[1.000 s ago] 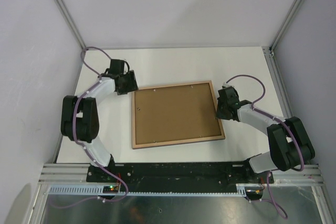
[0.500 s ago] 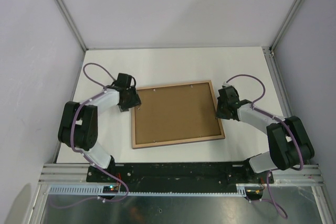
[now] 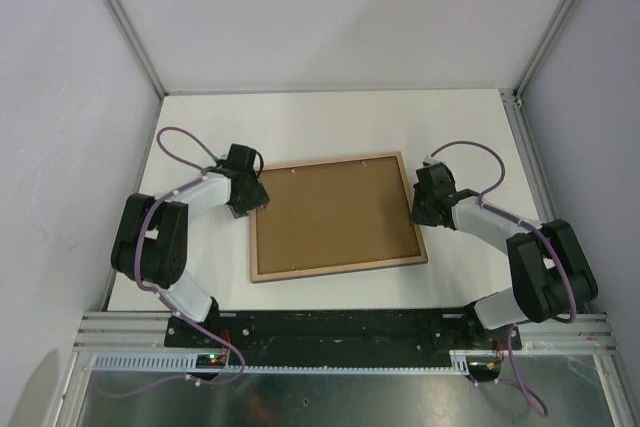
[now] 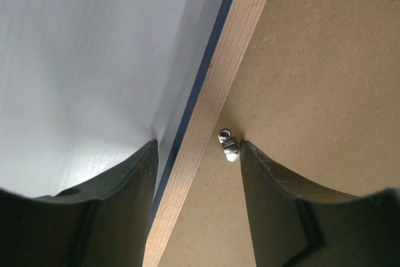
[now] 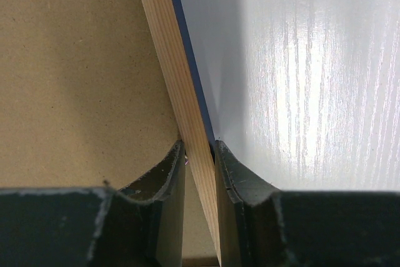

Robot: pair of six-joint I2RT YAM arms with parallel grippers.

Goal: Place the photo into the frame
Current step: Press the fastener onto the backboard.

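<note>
Right hand [image 5: 199,149] grasps the frame [image 3: 335,269]'s right rail — left hand [image 4: 199,148], released, straddles the left. Uneven closing could skew it.

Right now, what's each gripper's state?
Left gripper: open, straddling the frame at its left rail, not clamping it.
Right gripper: shut on the frame's right rail.

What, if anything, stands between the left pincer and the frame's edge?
Only a small metal clip does. The open left pincer straddles the wooden rail of the frame, with only a small metal clip on the frame's back between its fingers.
</note>
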